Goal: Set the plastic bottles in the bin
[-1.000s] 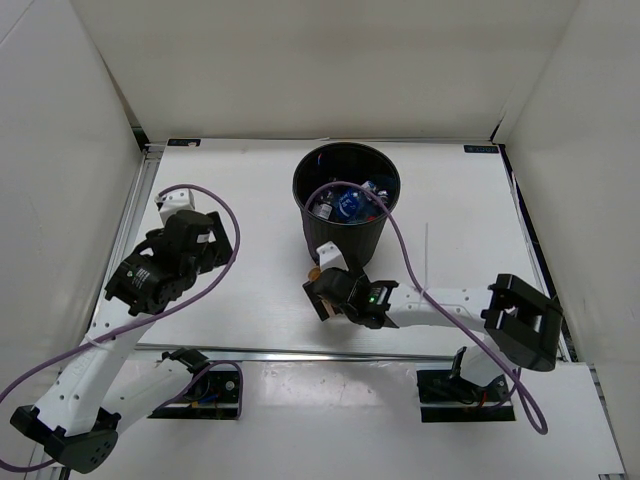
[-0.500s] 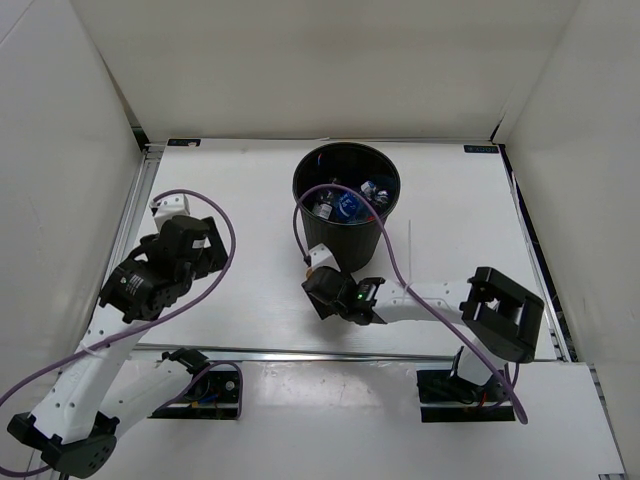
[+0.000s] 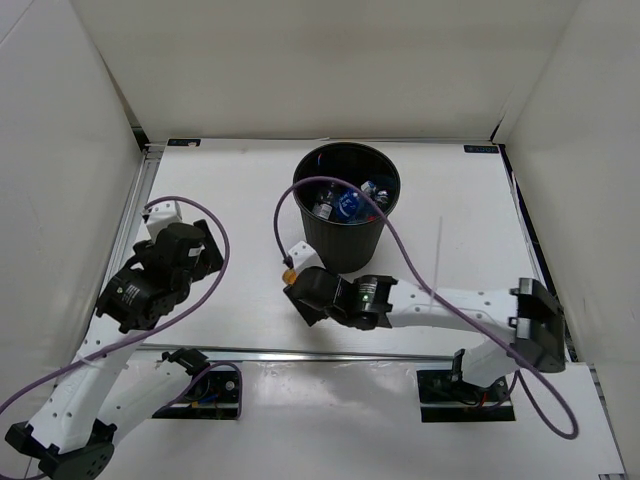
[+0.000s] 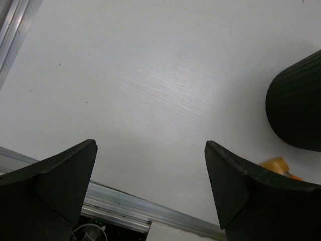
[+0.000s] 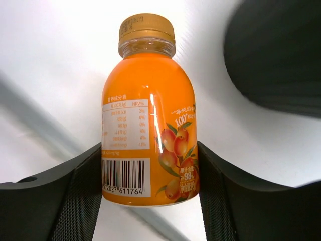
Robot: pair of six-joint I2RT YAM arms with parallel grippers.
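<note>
Being clamped in right hand (image 5: 149, 173): orange bottle (image 5: 148, 125), cap showing at 7 o'clock of bin (image 3: 345, 245), just outside wall, not yet in. Lying inside bin: other bottles (image 3: 345, 203), blue labels showing, count unclear. Likely remaining: carrying this last one over rim, releasing. Hanging at 9 o'clock of bin, over table (image 3: 240, 190): left hand (image 4: 150, 186), fingers apart, empty.

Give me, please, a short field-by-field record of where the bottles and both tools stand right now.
right tool: shut on orange bottle
orange bottle place: outside the bin, by its near-left side
bin contents: several bottles, some blue-labelled; count unclear
left tool: open, empty, over bare table
left to do: orange bottle into bin
</note>
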